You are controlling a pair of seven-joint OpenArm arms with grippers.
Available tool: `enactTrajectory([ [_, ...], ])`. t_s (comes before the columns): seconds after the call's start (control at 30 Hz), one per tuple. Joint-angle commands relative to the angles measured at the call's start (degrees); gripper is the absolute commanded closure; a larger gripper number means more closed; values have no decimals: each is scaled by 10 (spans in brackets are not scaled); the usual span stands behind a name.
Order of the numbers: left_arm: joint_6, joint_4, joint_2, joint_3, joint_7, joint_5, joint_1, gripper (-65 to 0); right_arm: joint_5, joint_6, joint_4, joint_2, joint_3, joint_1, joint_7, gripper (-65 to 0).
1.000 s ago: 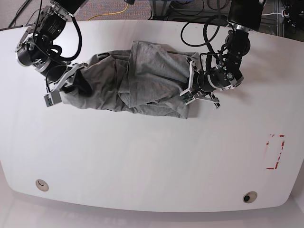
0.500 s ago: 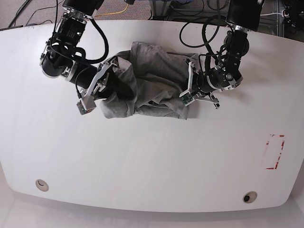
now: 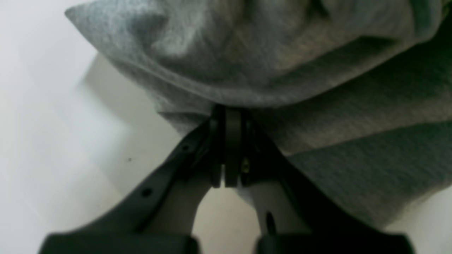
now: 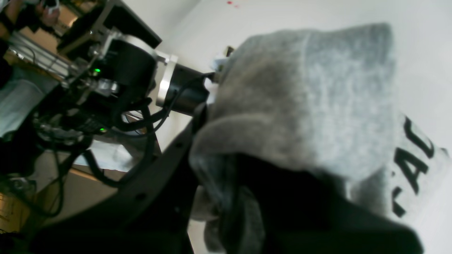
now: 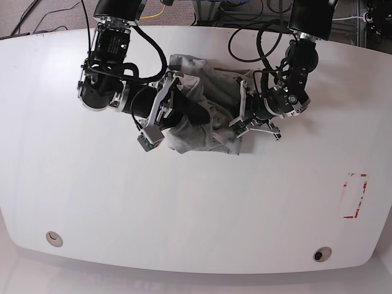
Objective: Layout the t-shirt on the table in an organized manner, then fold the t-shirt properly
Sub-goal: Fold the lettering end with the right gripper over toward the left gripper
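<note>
Judging progress as early: t-shirt (image 5: 202, 116) bunched on the bench (image 5: 196, 208), unfolded, both sets of fingers clamped on fabric — left gripper (image 3: 226, 116), right gripper (image 5: 168, 119).

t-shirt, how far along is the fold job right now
Nothing looks finished: the t-shirt is a bunched heap on the table, neither spread flat nor folded. In hand: the left gripper is shut on a fabric edge, and the right gripper holds cloth draped over it, lettering showing in its wrist view. Left: flatten the shirt, then do every fold.
</note>
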Motion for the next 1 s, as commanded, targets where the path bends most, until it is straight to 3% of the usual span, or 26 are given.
enactTrajectory([
  [0.0, -6, -3, 2, 3, 28, 9, 9, 0, -14, 1, 11, 2, -16, 7, 20, -3],
  [0.13, -6, 0, 3, 3, 28, 9, 12, 0, -55, 1, 10, 0, -22, 7, 27, -62],
  [0.27, -6, 0, 4, 3, 28, 9, 13, 0, -89, 1, 9, 0, -24, 7, 45, -193],
  [0.33, -6, 0, 4, 3, 28, 8, 18, 0, -94, 1, 9, 2, -24, 7, 55, -227],
  [0.57, -6, 0, 4, 2, 28, 8, 20, 0, -95, 1, -46, 2, -25, 38, 67, -173],
  [0.7, -6, 0, 4, 2, 28, 8, 21, 0, -95, 1, -84, -2, -26, 56, 69, -185],
  [0.97, -6, 0, 4, 2, 28, 7, 21, 0, -93, -7, -108, -15, -49, 91, 70, -419],
])
